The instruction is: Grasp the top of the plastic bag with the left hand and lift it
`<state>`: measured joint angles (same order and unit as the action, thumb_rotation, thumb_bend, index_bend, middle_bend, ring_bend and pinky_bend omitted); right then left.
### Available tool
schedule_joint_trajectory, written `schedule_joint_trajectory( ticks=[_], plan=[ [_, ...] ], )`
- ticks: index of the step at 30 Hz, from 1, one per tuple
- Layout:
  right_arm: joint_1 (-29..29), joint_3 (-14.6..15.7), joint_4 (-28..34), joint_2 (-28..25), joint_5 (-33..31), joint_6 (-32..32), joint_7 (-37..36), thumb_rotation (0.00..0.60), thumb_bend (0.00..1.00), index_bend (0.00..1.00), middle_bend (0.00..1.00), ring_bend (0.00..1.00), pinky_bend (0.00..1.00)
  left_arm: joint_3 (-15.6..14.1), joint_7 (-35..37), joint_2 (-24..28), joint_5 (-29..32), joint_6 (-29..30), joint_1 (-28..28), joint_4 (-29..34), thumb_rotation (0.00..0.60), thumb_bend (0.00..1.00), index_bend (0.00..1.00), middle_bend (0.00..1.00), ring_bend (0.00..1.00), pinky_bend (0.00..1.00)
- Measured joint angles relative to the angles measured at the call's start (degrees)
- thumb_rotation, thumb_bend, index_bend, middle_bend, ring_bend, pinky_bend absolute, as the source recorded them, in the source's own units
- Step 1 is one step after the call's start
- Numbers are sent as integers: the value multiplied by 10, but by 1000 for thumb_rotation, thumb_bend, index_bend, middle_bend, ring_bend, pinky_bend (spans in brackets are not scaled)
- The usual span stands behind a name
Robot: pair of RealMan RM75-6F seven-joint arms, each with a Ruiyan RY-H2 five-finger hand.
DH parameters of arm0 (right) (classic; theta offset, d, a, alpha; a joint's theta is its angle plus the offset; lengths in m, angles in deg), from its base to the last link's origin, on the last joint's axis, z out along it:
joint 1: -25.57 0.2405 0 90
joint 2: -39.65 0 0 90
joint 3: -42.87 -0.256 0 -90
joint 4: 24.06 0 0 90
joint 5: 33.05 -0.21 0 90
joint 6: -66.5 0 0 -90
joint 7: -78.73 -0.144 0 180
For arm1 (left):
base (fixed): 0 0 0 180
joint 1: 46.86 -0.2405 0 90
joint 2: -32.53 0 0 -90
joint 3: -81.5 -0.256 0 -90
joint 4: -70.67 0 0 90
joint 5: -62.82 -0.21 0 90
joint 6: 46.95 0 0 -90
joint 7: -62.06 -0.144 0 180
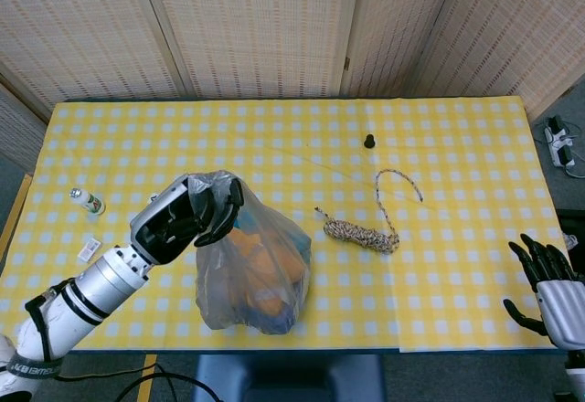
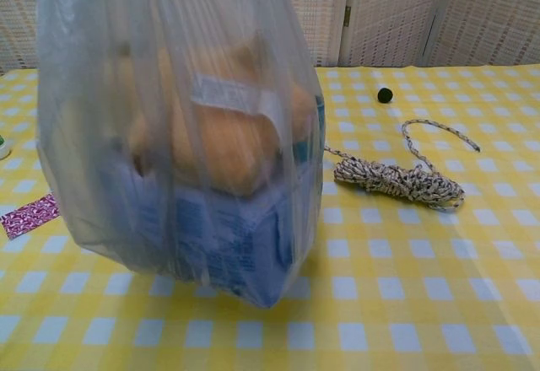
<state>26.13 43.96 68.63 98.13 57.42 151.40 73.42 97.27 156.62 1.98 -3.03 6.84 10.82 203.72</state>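
Observation:
A translucent plastic bag (image 1: 251,274) with orange and blue items inside hangs from its gathered top. My left hand (image 1: 183,217) grips that top, raised over the table's front left part. In the chest view the plastic bag (image 2: 186,143) fills the left half and its bottom looks clear of the tablecloth; the hand itself is above that frame. My right hand (image 1: 551,285) hovers off the table's front right corner with its fingers spread and nothing in it.
A coiled patterned rope (image 1: 366,230) lies right of the bag, rope (image 2: 396,177). A small black knob (image 1: 369,141) stands further back. Left of the bag are a small bottle (image 1: 89,201), a white wrapped piece (image 1: 89,249) and a magenta packet (image 2: 29,216).

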Motion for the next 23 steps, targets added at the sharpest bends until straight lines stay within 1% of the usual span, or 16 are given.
schedule_joint_trajectory(
  ticks=[2,5,8,11,15,18,23],
  plan=[
    [-2,1,0,-1,4,5,-3,600,328,0,0,0,0,36,29,48,38,-30,3,7,600,1000,488,824,807,1000],
    [-4,2,0,-2,8,10,-6,600,327,0,0,0,0,81,62,110,93,-82,10,11,600,1000,469,825,819,1000],
    [-4,3,0,-1,10,11,-4,600,327,0,0,0,0,115,80,155,140,-135,19,11,600,1000,461,825,827,1000],
    [-2,4,1,0,13,8,1,600,327,0,0,0,0,148,83,187,197,-186,28,8,600,1000,461,825,827,1000],
    [-3,4,1,1,14,11,2,600,328,0,0,0,0,190,71,208,261,-226,32,6,600,1000,461,825,827,1000],
    [-3,3,0,0,13,13,1,600,328,0,0,0,0,206,49,205,277,-233,25,5,600,1000,461,825,827,1000],
    [-2,3,0,2,11,8,4,600,328,0,0,0,0,224,16,177,284,-235,2,-1,600,1000,461,825,827,1000]
  ],
)
